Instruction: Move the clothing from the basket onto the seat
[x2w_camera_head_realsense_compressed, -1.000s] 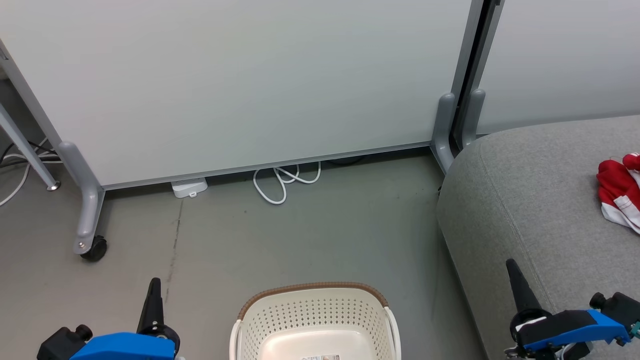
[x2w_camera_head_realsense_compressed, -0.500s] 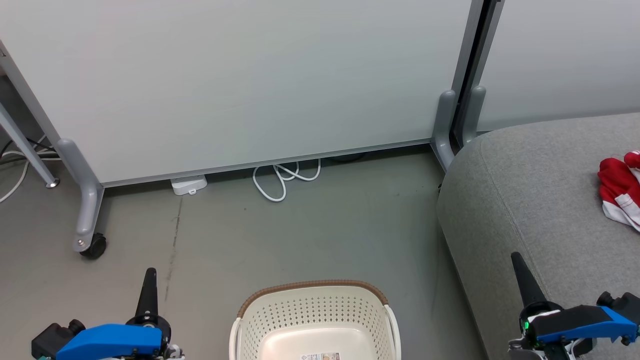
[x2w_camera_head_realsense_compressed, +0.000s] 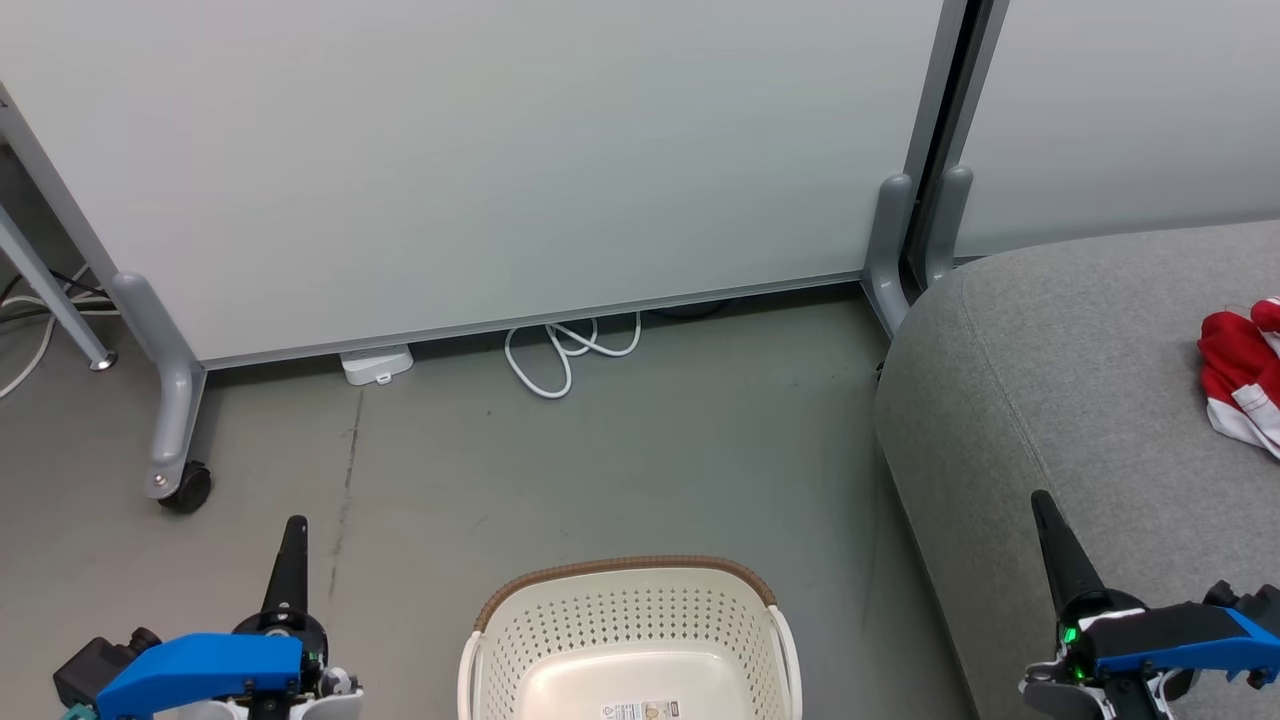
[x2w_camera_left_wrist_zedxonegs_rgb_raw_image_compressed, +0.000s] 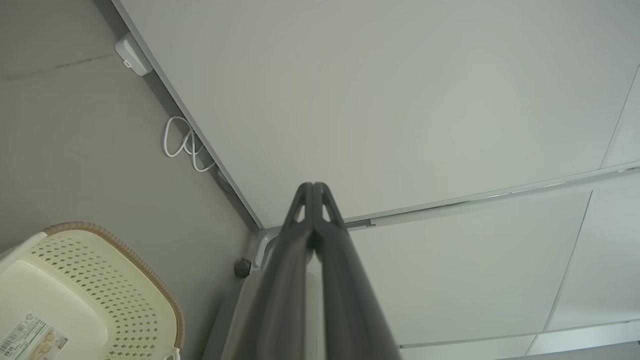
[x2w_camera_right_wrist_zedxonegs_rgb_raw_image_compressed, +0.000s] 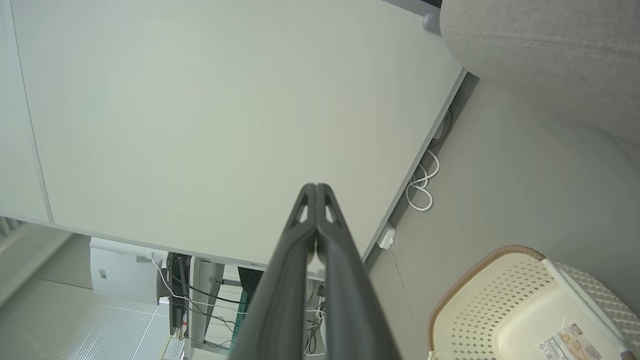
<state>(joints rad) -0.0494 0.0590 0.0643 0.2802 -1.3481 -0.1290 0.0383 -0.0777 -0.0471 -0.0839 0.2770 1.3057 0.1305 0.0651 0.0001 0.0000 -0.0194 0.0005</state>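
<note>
Now, at 3 o'clock, the clothing (x2w_camera_head_realsense_compressed: 1238, 372) lies bunched on the seat (x2w_camera_head_realsense_compressed: 1050, 400), likely light and limp, so pinch a raised fold; your left tool (x2w_camera_head_realsense_compressed: 295, 523) and right tool (x2w_camera_head_realsense_compressed: 1041, 500) are clenched, empty.

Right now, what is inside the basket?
The basket shows a bare cream bottom with a paper label and nothing else in the visible part. Its near end lies past the picture edge, unseen.

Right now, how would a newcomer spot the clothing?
Start at the big grey seat on the right of the head view. Toward the picture's right edge lies the clothing, a crumpled heap with white trim. Nothing else here is red.
</note>
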